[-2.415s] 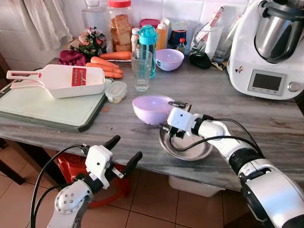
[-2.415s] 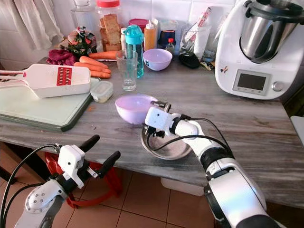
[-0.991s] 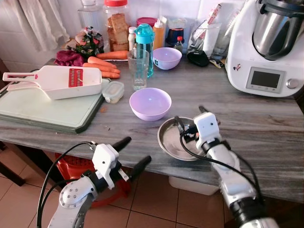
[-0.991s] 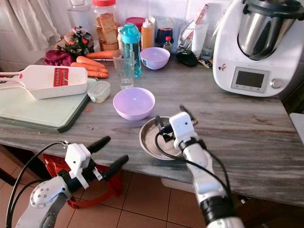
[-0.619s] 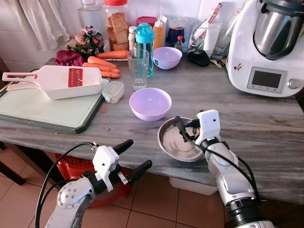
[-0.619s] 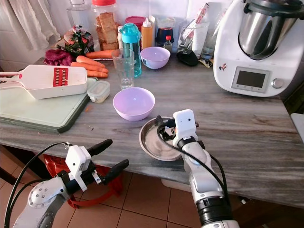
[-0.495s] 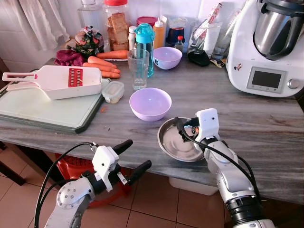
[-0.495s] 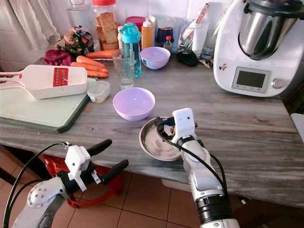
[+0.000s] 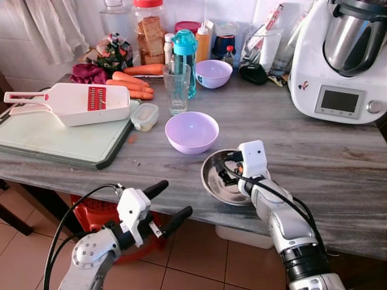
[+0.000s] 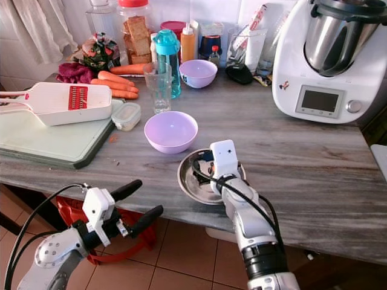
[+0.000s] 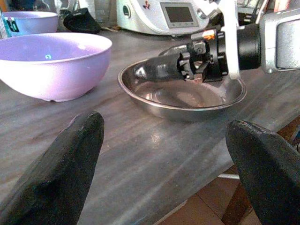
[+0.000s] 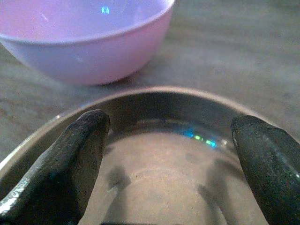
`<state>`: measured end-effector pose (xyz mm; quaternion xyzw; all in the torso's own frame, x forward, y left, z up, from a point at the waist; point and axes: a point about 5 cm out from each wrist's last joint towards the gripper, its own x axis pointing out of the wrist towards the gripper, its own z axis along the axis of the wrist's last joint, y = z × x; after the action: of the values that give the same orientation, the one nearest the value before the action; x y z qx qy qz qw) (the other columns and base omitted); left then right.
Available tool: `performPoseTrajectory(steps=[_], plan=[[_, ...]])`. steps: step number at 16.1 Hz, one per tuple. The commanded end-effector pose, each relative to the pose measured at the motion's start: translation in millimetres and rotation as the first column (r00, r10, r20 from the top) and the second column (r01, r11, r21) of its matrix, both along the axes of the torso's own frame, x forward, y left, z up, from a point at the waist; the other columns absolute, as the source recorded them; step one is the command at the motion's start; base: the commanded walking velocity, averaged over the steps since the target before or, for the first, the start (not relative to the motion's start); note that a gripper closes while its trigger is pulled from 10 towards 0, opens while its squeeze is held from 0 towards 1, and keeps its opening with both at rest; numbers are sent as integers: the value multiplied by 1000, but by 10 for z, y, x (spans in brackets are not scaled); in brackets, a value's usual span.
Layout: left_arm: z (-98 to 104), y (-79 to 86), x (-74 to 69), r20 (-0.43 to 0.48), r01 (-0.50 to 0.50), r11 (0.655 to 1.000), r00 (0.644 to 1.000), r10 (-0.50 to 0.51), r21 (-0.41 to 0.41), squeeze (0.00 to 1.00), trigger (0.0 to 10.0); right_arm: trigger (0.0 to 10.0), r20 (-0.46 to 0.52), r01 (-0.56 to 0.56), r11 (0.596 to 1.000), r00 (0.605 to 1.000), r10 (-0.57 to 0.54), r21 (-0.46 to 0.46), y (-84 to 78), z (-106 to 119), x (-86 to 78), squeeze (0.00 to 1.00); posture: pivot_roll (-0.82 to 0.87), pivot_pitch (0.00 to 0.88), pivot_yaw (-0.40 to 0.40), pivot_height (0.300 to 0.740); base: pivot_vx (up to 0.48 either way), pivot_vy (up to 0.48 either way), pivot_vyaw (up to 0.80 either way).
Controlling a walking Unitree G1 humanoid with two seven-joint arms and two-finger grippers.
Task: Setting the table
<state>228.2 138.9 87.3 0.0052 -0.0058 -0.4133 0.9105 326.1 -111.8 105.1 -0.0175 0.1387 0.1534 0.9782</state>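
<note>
Both grippers spread: right gripper (image 12: pixel 164 154) inside steel bowl (image 9: pixel 217 181) beside lilac bowl (image 9: pixel 191 132); left gripper (image 9: pixel 164 200) at counter edge (image 9: pixel 91 175).

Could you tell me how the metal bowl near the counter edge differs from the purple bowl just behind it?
The metal bowl is shiny steel, wide and shallow; the purple bowl is matte lilac plastic, deeper and rounder. The metal bowl sits close to the counter edge, the purple bowl farther in. The right gripper reaches into the metal bowl with jaws open; nothing touches the purple bowl. Both stand upright and look empty.
</note>
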Motion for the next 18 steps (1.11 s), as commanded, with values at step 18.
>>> performPoseTrajectory(steps=[18], plan=[[32, -73, -15, 6, -2, 1000, 1000, 2, 6, 0, 10000, 10000, -100, 3, 999, 995, 2, 44, 136, -111, 260, 1000, 7, 44, -22, 740, 0, 0, 0]])
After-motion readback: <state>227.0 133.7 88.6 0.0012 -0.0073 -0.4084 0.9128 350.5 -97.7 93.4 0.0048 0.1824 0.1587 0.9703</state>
